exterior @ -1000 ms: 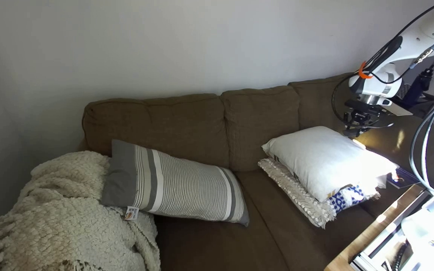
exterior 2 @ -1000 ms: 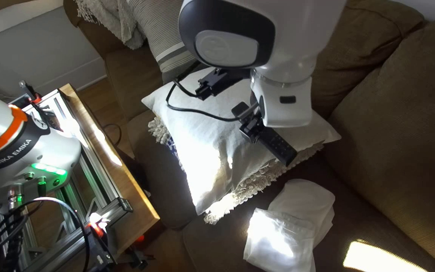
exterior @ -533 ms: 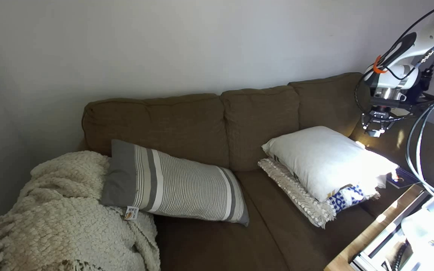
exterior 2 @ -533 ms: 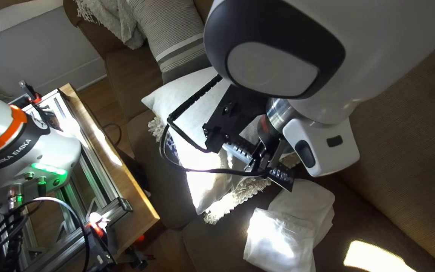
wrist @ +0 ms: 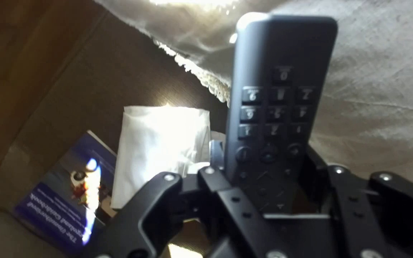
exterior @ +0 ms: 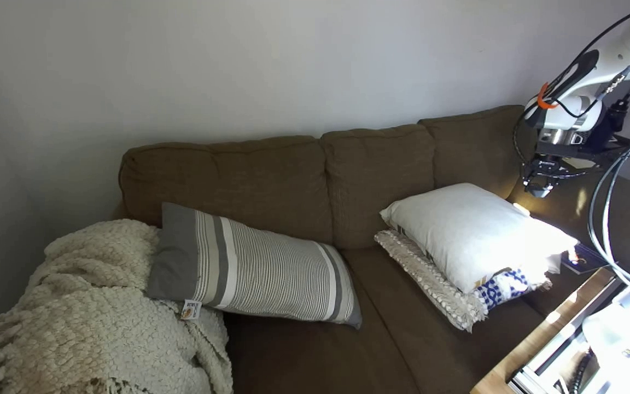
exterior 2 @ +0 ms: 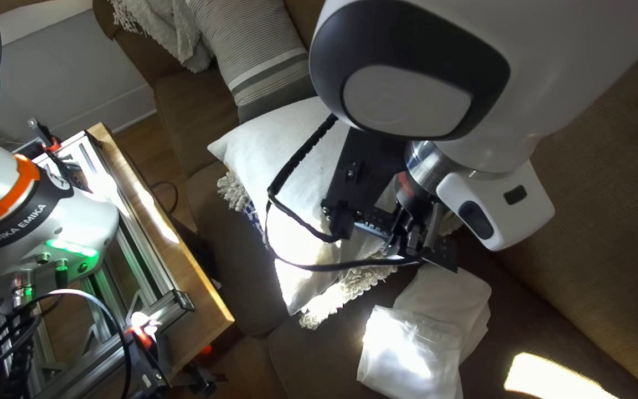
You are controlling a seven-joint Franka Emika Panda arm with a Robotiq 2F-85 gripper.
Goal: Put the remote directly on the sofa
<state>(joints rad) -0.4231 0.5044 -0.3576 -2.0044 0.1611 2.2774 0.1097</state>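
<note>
The remote (wrist: 281, 53) is long and black with number keys. In the wrist view my gripper (wrist: 265, 161) is shut on its sides, and its far end points away from me. In an exterior view the gripper (exterior 2: 416, 238) holds the remote (exterior 2: 441, 255) in the air over the edge of the white pillow and the folded white cloth; the fingers and a cable hide part of it. The gripper (exterior: 542, 183) also shows near the sofa's far end in an exterior view. The brown sofa (exterior: 315, 355) also shows in the wrist view (wrist: 138, 75).
A white pillow (exterior: 451, 230) lies on fringed cushions. A white folded cloth (exterior 2: 413, 343) and a blue cookbook (wrist: 63, 200) lie on the seat. A striped pillow (exterior: 276, 273) and a knitted blanket (exterior: 85, 306) are at the other end. A wooden table edge (exterior 2: 186, 277) stands before the sofa.
The gripper with the remote has moved off the white pillow's middle toward the folded cloth and turned. In the last half second it shifted only slightly. The remote stays held.
</note>
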